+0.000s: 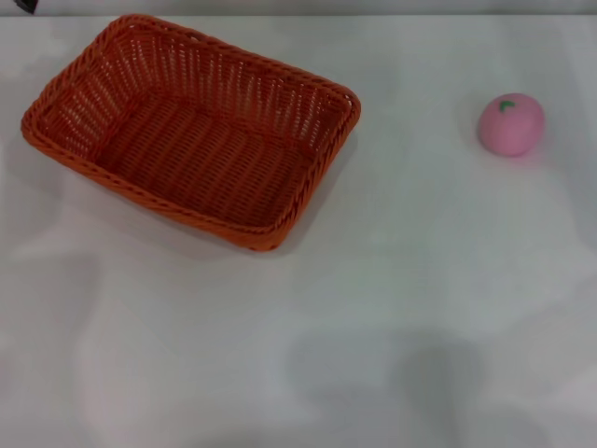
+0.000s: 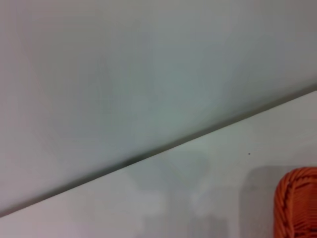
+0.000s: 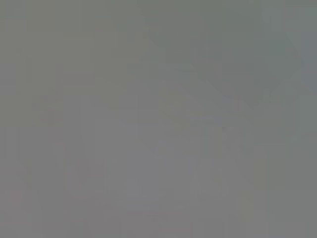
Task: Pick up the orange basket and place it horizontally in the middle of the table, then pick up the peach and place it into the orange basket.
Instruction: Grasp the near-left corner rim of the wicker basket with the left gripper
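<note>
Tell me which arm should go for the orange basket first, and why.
Left, probably. The orange basket lies skewed on the table's left side, and its rim already shows in the left wrist view. The peach sits far right. Only the left gripper's tip is in view.

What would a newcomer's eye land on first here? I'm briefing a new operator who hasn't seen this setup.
First the orange basket: by far the biggest thing, empty, lying askew at the far left of the white table; one corner also shows in the left wrist view. Next the small pink peach, alone at the far right, well apart from the basket. Only the left gripper's tip is in view.
</note>
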`<move>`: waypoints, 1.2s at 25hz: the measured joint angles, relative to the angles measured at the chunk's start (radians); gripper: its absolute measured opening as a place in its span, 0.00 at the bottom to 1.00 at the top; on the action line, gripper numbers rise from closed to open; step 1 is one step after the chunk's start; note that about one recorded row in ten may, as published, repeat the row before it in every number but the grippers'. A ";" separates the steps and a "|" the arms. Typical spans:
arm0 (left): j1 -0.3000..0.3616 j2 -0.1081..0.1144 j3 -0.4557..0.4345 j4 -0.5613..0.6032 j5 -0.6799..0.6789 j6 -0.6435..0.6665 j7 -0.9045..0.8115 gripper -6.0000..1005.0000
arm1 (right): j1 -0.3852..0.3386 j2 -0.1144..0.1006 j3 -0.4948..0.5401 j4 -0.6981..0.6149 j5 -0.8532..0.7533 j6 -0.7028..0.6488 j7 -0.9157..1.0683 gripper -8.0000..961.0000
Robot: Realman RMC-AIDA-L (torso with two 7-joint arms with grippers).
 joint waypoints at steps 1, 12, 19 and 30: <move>-0.001 -0.006 0.000 0.000 0.000 0.001 0.000 0.68 | 0.001 0.000 -0.001 0.000 0.000 0.000 0.000 0.89; -0.019 -0.063 -0.003 -0.014 -0.002 -0.038 -0.006 0.68 | 0.025 -0.007 -0.011 0.000 -0.007 -0.043 -0.005 0.89; -0.020 -0.072 -0.008 -0.012 -0.002 -0.044 -0.008 0.68 | 0.025 -0.011 -0.011 0.000 -0.006 -0.051 -0.006 0.89; 0.014 -0.075 -0.011 -0.001 -0.002 -0.039 -0.006 0.68 | 0.029 -0.011 -0.011 0.001 -0.003 -0.054 -0.004 0.89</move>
